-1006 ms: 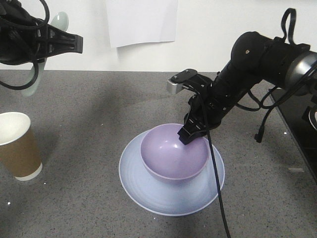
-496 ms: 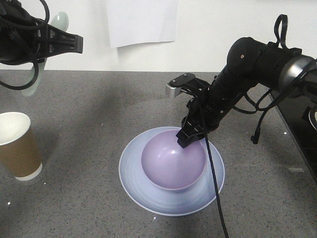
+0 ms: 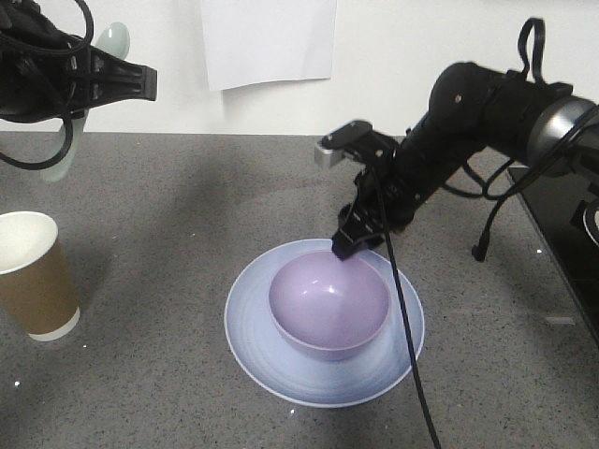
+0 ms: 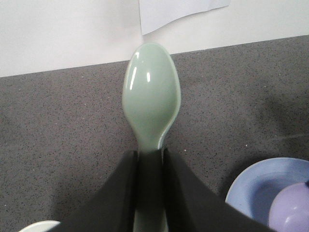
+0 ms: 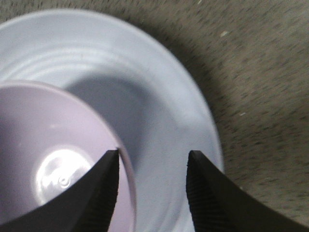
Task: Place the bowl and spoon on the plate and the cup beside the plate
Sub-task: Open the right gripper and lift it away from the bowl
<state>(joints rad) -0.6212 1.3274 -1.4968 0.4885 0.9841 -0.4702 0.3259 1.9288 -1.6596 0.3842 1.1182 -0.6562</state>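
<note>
The lavender bowl [image 3: 328, 304] sits upright on the pale blue plate [image 3: 271, 360] in the middle of the counter. My right gripper [image 3: 344, 245] hovers open just above the bowl's far rim; its fingers straddle that rim without touching it, as the right wrist view shows [image 5: 153, 157]. High at the left, my left gripper [image 3: 140, 82] is shut on the handle of the mint spoon [image 4: 151, 101], whose scoop points forward. The brown paper cup [image 3: 33, 276] stands upright at the left edge, well apart from the plate.
A white sheet of paper [image 3: 267, 37] hangs on the back wall. Black cables [image 3: 412, 355] trail from the right arm across the plate's right side. A dark appliance [image 3: 562, 224] borders the counter on the right.
My right gripper has let go of the bowl and shifted slightly. The bowl, tilted before, now rests level on the plate. The left arm and spoon have not moved.
</note>
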